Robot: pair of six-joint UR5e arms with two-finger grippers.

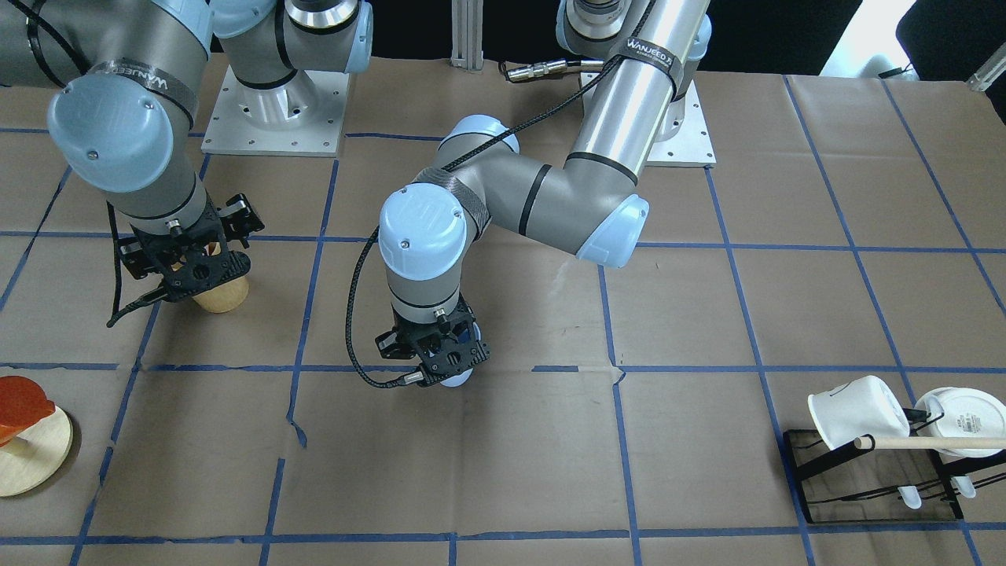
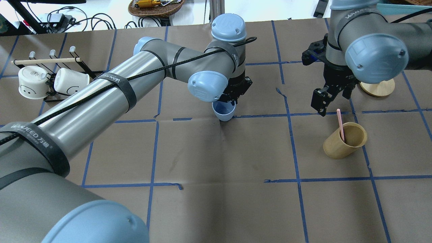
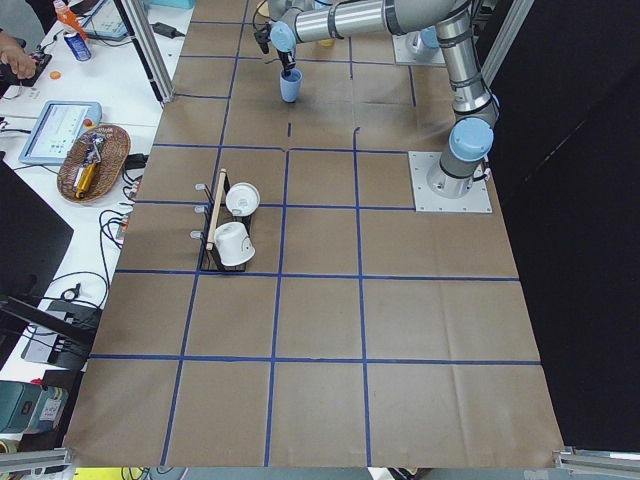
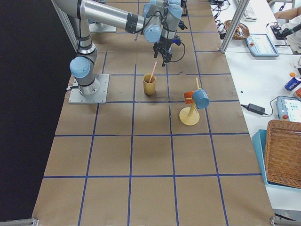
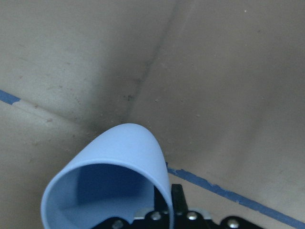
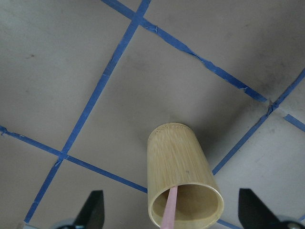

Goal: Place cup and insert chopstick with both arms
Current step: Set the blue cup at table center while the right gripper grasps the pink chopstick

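Table [image 2: 216,189]: brown paper cover, marked in squares with blue tape. Left gripper [image 2: 231,100]: near the table's middle, pointing down, pinching the wall of the light blue cup [image 2: 223,111] at its rim, one finger [image 5: 177,194] showing against the outside of the wall; the cup is upright, mouth up, low over a blue tape line; whether its base touches the paper cannot be told. Right gripper [image 2: 332,95]: jaws spread wide and holding nothing, hanging above and just beyond the bamboo cup [image 2: 344,142]; in the right wrist view its two fingers [image 6: 93,206] stand to either side of the cup's mouth, apart from it. Bamboo cup: upright on the paper on the robot's right side, near a tape crossing, well apart from the light blue cup. Pink chopstick [image 2: 341,124]: lower end inside the bamboo cup, leaning on the rim, upper end sticking out above it, touched by neither gripper. Black wire rack [image 1: 872,479]: at the table's far left edge, carrying two white cups [image 1: 858,411] on their sides and a wooden rod [image 1: 935,442] across its top. Wooden stand [image 4: 190,116]: round base, beyond the bamboo cup on the right side, bearing an orange cup [image 4: 187,97] and a darker blue mug [image 4: 201,99].
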